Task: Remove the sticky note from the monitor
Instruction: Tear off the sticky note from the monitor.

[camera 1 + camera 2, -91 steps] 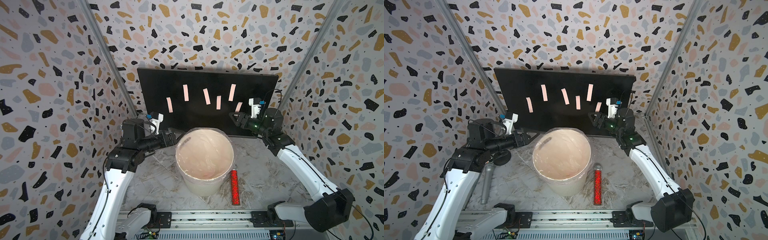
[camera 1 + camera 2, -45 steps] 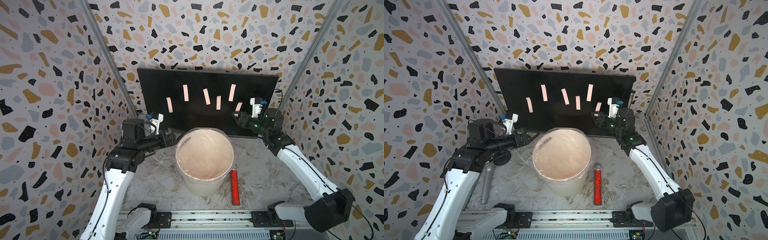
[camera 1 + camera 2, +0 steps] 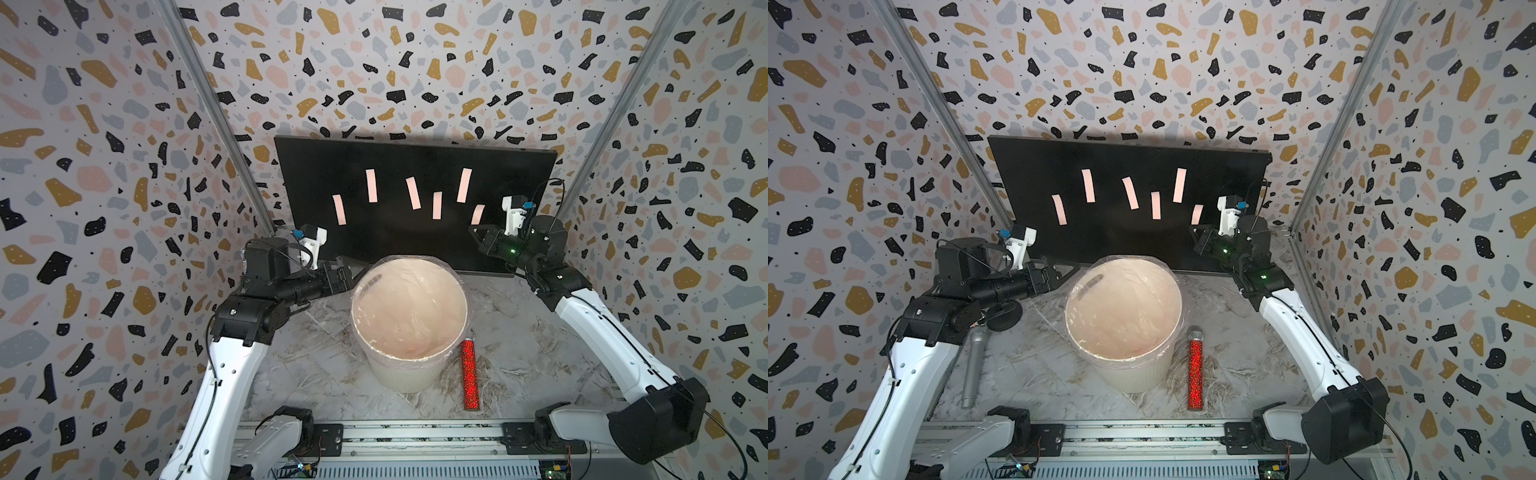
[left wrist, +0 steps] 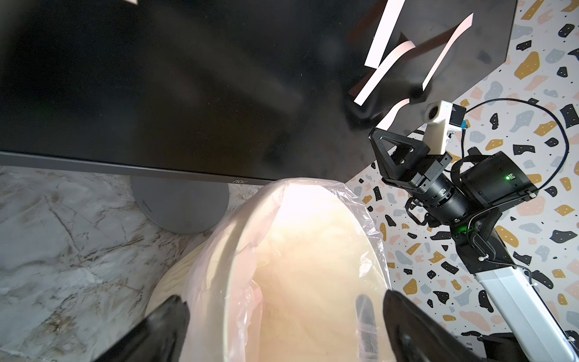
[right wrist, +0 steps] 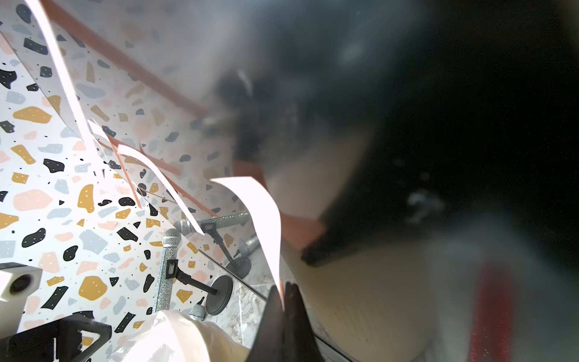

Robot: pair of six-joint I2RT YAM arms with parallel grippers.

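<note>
— Beside the left gripper (image 3: pixel 347 269), what stood there?
— A round white bin (image 3: pixel 399 376), lined with thin, crinkled clear plastic. Its near rim sat just ahead of and below the fingers, which were spread wide with nothing gripped. The left arm reached forward, its forearm roughly level over the veined marble tabletop (image 3: pixel 307 361).
— And past the bin?
— The monitor (image 3: pixel 395 243): flat, glossy black, thin-framed, on a round grey foot (image 4: pixel 181 207). Six narrow, pale pink paper strips were on its screen, some of them tilted.
— Which strip mattered?
— The sticky note (image 3: pixel 478 213), the lowest one, right at the tip of the right gripper (image 3: pixel 473 230). The right wrist view showed the black jaws pinched together on the note's lower end, with the paper curling up and away from them. I could not tell whether its upper end was stuck to the glass.
— The right arm's pose?
— It rose from its base with the elbow bent and the wrist aimed at the screen's lower corner on that side.
— Anything in the way?
— The bin stood between the two grippers. A red glittery cylinder (image 3: pixel 470 370) lay on the marble well behind the right gripper. A silver microphone (image 3: pixel 971 365) lay beneath the left arm.
</note>
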